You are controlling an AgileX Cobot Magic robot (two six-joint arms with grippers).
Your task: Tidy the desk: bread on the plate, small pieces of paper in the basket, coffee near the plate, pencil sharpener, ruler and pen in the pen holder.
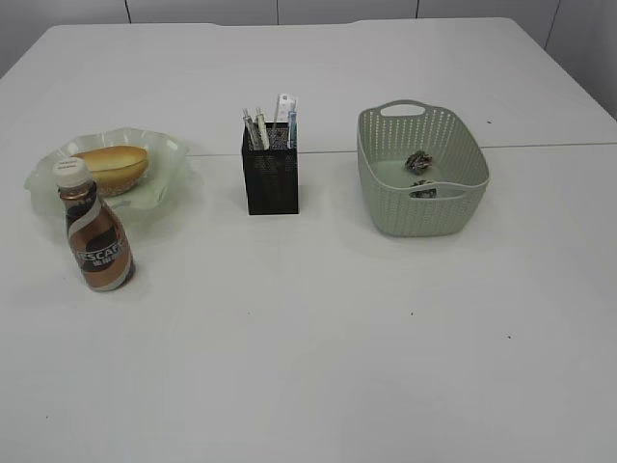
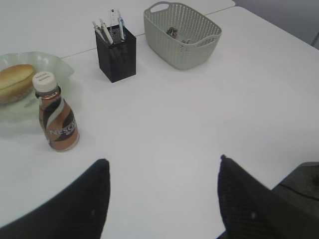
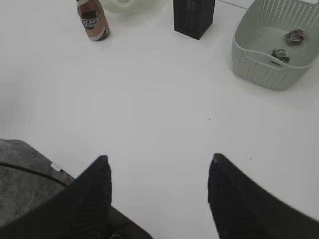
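Standing beside the pale green ruffled glass plate (image 1: 164, 154), the brown coffee bottle with a white cap (image 1: 96, 241) looks smooth, rigid and top-heavy; I'd take it around the middle of its body. The golden bread roll (image 1: 114, 166) on the plate looks soft and easily squashed. 2 crumpled paper scraps (image 1: 418, 162) lie in the sage-green woven plastic basket (image 1: 386, 198), and pens and a ruler stand in the black mesh pen holder (image 1: 271, 183). The left gripper (image 2: 162, 199) hangs open and the right gripper (image 3: 157, 196) part open over bare white table (image 1: 318, 367), holding nothing.
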